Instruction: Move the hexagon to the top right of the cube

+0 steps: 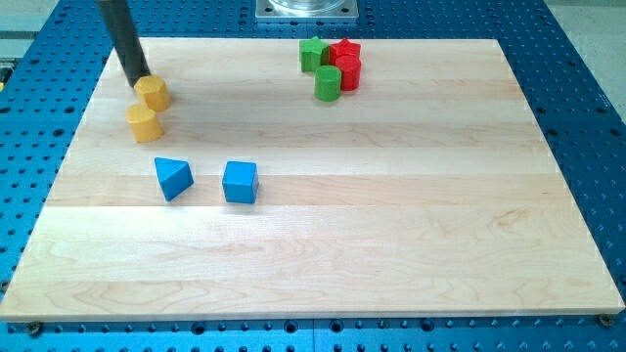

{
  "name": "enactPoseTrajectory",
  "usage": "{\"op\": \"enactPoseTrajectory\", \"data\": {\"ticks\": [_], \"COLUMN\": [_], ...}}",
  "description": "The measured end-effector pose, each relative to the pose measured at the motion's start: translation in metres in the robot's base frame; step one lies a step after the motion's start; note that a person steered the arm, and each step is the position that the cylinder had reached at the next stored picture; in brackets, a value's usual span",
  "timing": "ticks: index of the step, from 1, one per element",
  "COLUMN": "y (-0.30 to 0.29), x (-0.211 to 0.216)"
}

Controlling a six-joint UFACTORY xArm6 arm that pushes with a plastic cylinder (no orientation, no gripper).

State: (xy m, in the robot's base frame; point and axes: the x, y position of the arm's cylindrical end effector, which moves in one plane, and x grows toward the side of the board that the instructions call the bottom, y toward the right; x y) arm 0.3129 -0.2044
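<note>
A yellow hexagon (153,93) lies near the board's upper left. My tip (137,80) touches its upper left side; the dark rod rises to the view's top. A second yellow block (144,123), heart-like in shape, sits just below the hexagon, touching or nearly touching it. A blue cube (240,182) sits left of the board's centre, well below and to the right of the hexagon. A blue triangular block (173,178) lies to the cube's left.
A cluster at the top centre holds a green star-like block (313,53), a red star (344,50), a red cylinder (349,72) and a green cylinder (328,83). The wooden board (391,244) lies on a blue perforated table. A metal base (308,9) is at the top.
</note>
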Motion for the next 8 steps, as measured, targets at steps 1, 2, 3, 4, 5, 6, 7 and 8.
{"op": "enactPoseTrajectory", "data": {"ticks": [1, 2, 3, 4, 5, 6, 7, 8], "y": [0.092, 0.083, 0.006, -0.001, 0.079, 0.119, 0.064, 0.116], "x": [0.058, 0.006, -0.007, 0.042, 0.075, 0.075, 0.091, 0.121]}}
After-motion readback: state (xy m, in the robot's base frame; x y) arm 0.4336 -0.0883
